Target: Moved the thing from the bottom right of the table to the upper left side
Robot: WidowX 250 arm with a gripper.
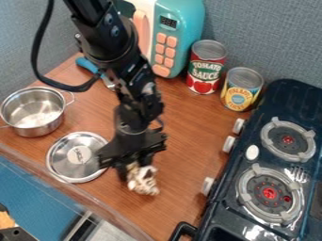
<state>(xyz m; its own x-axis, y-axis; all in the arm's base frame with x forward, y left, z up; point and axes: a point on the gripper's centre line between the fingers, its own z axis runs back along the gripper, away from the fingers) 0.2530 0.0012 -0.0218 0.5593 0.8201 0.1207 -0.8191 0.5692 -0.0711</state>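
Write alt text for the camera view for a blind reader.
A robot's pincer hangs over a brown table by a crumpled, mottled thing, between a metal lid and a toy stove. Behind are a toy microwave and two cans; a pot stands left.

- Shows the gripper [134,172] low over the wooden table [189,150], right at a mottled white-and-brown thing [144,181].
- Has a metal lid [76,162] near a steel pot [33,113] (both shiny).
- Shows a red can [205,68] and a yellow can [241,90] near a teal microwave [182,21].
- Has a black stove [283,101] on the right.
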